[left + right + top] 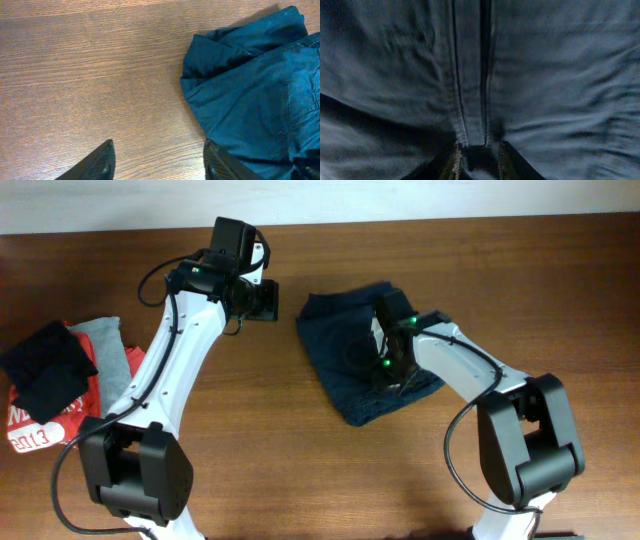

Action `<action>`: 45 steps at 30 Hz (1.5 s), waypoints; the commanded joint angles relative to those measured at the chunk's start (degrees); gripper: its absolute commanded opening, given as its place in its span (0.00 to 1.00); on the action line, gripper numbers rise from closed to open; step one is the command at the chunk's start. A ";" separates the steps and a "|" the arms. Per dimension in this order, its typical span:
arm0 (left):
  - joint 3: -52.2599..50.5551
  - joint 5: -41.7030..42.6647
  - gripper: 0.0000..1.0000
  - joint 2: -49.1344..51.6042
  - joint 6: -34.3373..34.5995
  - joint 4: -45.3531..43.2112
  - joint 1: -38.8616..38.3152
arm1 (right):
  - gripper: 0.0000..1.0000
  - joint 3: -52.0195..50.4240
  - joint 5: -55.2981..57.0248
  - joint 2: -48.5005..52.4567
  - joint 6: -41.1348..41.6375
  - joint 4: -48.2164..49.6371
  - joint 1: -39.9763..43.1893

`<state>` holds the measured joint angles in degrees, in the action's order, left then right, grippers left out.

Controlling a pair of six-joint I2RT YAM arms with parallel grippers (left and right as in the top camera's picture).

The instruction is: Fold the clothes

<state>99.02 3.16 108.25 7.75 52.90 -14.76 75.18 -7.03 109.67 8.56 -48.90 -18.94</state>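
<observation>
The clothes (340, 345), a dark navy-blue wrinkled garment, lie bunched on the wooden table right of centre. My right gripper (392, 375) is down on the garment's right part. In the right wrist view the garment (545, 75) fills the frame, and the jaws (477, 152) are nearly closed with a seamed strip of the fabric running between them. My left gripper (268, 300) hovers just left of the garment's far-left corner. In the left wrist view its fingers (157, 160) are wide apart and empty over bare wood, with the garment (250, 100) to their right.
A pile lies at the table's left edge: a small black cloth (45, 370) on a red shirt with white print (40, 425), next to a grey garment (105, 345). The table's far edge meets a white wall (100, 205).
</observation>
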 commanded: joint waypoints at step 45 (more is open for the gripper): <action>1.11 -3.39 0.79 0.07 -2.27 1.92 0.98 | 0.58 7.23 2.10 9.11 -26.34 -8.39 -16.41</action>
<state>99.02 0.58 108.25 6.87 54.83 -14.68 83.42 -7.75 119.20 -17.41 -56.42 -32.93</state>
